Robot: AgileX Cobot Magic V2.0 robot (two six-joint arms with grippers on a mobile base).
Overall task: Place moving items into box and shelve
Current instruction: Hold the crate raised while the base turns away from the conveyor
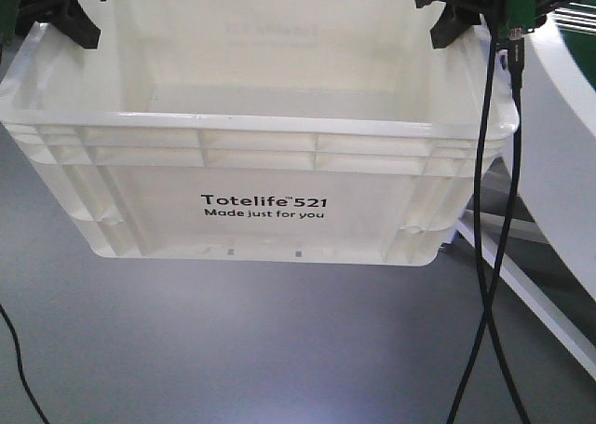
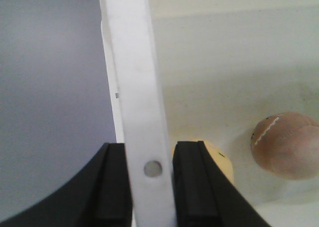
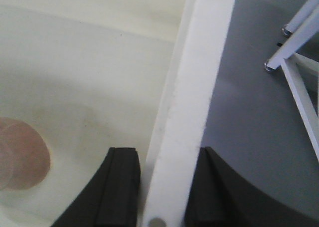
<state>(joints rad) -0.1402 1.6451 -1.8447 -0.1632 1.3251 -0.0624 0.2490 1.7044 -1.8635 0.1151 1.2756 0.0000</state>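
Left gripper (image 2: 151,148) and right gripper (image 3: 166,154) clamp opposite rims of Totelife crate (image 1: 140,210); cream-yellow bun (image 2: 225,163), reddish-brown bun (image 2: 287,146) inside, right of left gripper; white frame legs (image 3: 294,67) outside right gripper.

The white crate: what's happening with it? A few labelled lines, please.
Held thing: white crate, printed "Totelife 521"
Left gripper: clamped on the crate's left rim
Right gripper: clamped on its right rim
Inside: cream-yellow toy and reddish-brown toy, on the crate's bottom
Below: grey floor
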